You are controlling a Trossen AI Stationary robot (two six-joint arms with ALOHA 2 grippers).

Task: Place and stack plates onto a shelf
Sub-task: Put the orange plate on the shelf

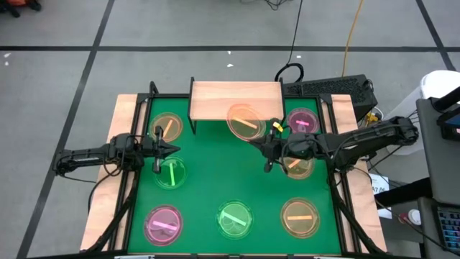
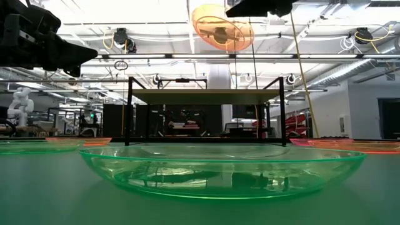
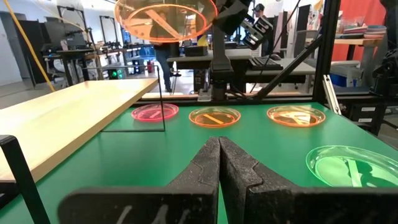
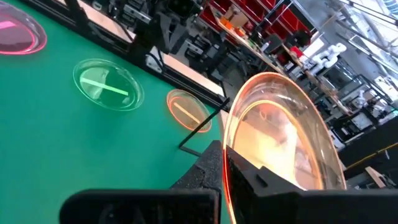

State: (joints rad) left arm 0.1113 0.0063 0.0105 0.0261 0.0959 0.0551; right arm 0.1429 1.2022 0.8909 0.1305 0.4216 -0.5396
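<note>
The shelf (image 1: 237,99) is a light-wood board on black legs at the table's far edge, also seen in the low view (image 2: 206,95). My right gripper (image 1: 264,139) is shut on an amber plate (image 1: 244,121), which is in the air over the shelf's front right part (image 2: 222,26). My left gripper (image 1: 169,150) is shut and holds nothing. It hovers between an amber plate (image 1: 167,126) and a green plate (image 1: 171,173). Other plates lie flat on the table: pink (image 1: 164,223), green (image 1: 235,218), amber (image 1: 300,217) and pink (image 1: 301,120). One more amber plate (image 1: 298,167) is partly hidden under the right arm. My right gripper pinches the amber plate's rim (image 4: 225,169) between its two fingers, on the side of the plate toward the table's right. The fingers come roughly level from the table's right. The plate is lifted clear of table and shelf and reaches out beyond the fingertips (image 3: 165,15).
The shelf's top (image 3: 68,118) is bare wood. Black frame posts stand at the table's far corners (image 1: 152,90). A keyboard (image 1: 327,88) and cables lie beyond the far edge. Open green table (image 1: 230,173) lies between the two arms.
</note>
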